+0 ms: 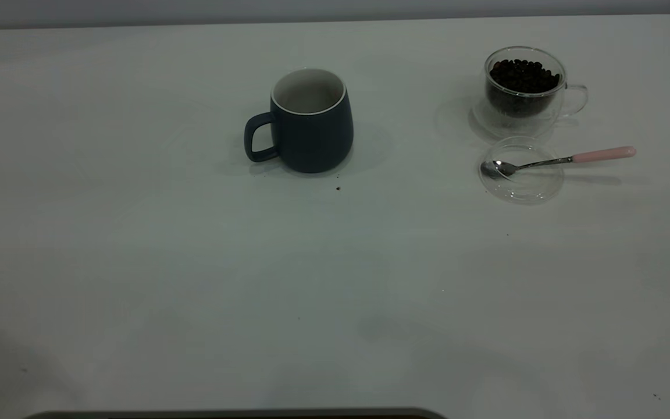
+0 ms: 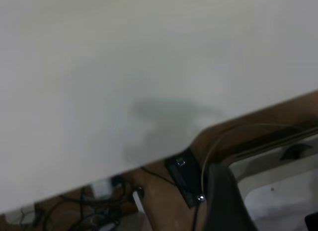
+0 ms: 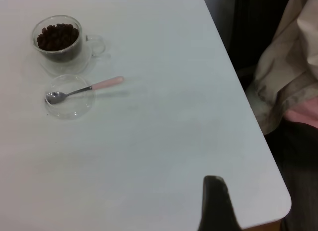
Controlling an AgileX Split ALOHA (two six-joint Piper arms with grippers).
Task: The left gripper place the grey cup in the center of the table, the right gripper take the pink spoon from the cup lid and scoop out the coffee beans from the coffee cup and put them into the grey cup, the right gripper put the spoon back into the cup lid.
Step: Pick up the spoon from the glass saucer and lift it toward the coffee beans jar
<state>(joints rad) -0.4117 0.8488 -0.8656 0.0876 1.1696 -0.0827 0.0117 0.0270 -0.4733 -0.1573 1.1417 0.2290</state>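
The grey cup (image 1: pixel 312 125) is a dark mug with a white inside, upright near the table's middle, its handle to the left. The glass coffee cup (image 1: pixel 524 87) full of beans stands at the back right. Just in front of it lies the clear cup lid (image 1: pixel 521 174), with the pink-handled spoon (image 1: pixel 567 158) resting in it, bowl on the lid. Cup (image 3: pixel 59 42), lid (image 3: pixel 69 99) and spoon (image 3: pixel 87 88) also show in the right wrist view, far from my right gripper (image 3: pixel 216 206). My left gripper (image 2: pixel 268 208) is open and empty over the table's edge. Neither gripper shows in the exterior view.
A few dark crumbs lie in front of the grey cup (image 1: pixel 338 188). The table's rounded corner (image 3: pixel 283 206) is close to my right gripper, with a seated person's clothing (image 3: pixel 293 92) beyond it. Cables (image 2: pixel 99 211) and a black box (image 2: pixel 184 179) lie below the table edge.
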